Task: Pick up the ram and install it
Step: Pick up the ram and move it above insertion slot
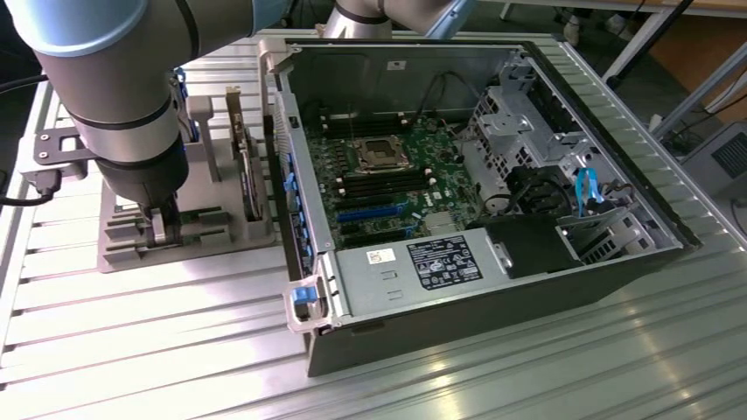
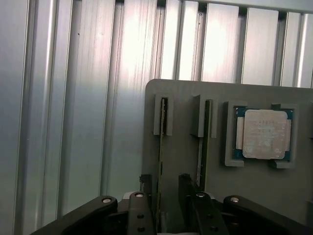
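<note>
Standing edge-up in a grey holder [image 2: 254, 196], thin green ram [image 2: 161, 142] between the spread claw [image 2: 164, 180].

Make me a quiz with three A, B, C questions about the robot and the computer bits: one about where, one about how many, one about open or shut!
1. Where is the ram nearest the gripper?
A. Plugged into the computer
B. Standing on edge in a slot of the grey holder
C. Lying flat on the metal table

2. A square silver processor chip sits in the holder. How many such chips does the wrist view show?
A. One
B. Two
C. Three

3. How are the gripper's jaws?
A. Shut on the processor chip
B. Open, one on each side of the ram
C. Shut with nothing near

Answers:
1 B, the thin stick stands upright in its slot.
2 A, a single chip lies in the square recess.
3 B, gaps show between the stick and both fingers.
</note>
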`<state>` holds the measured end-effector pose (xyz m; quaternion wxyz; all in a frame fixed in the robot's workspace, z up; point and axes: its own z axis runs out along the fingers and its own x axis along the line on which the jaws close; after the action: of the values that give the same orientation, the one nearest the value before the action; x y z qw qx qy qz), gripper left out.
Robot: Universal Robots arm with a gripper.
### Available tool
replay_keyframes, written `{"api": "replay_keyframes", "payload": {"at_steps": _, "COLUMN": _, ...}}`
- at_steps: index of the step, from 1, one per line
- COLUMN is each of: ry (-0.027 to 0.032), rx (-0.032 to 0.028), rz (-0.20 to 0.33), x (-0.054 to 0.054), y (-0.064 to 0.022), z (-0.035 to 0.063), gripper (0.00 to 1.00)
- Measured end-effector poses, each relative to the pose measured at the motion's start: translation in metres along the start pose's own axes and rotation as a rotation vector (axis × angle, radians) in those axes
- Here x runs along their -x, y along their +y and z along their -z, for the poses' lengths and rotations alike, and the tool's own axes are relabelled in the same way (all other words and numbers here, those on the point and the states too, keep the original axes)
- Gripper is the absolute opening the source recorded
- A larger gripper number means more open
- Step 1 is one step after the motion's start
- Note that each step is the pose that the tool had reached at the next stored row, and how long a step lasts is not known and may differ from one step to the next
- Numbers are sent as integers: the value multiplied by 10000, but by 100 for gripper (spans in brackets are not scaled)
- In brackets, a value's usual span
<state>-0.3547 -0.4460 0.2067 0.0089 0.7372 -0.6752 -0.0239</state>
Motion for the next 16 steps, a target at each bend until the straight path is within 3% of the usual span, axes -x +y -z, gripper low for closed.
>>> {"api": "replay_keyframes", "payload": {"at_steps": 1, "ry": 0, "rx": 0, "rz": 0, "x": 0, "y": 0, "z": 0, "gripper": 35}}
{"api": "replay_keyframes", "payload": {"at_steps": 2, "ry": -1, "rx": 0, "rz": 0, "x": 0, "y": 0, "z": 0, "gripper": 27}}
{"api": "replay_keyframes", "payload": {"at_steps": 10, "ry": 0, "rx": 0, "rz": 0, "x": 0, "y": 0, "z": 0, "gripper": 25}}
{"api": "replay_keyframes", "payload": {"at_steps": 12, "ry": -3, "rx": -1, "rz": 0, "x": 0, "y": 0, "z": 0, "gripper": 13}}
{"api": "replay_keyframes", "payload": {"at_steps": 16, "ry": -3, "rx": 0, "rz": 0, "x": 0, "y": 0, "z": 0, "gripper": 13}}
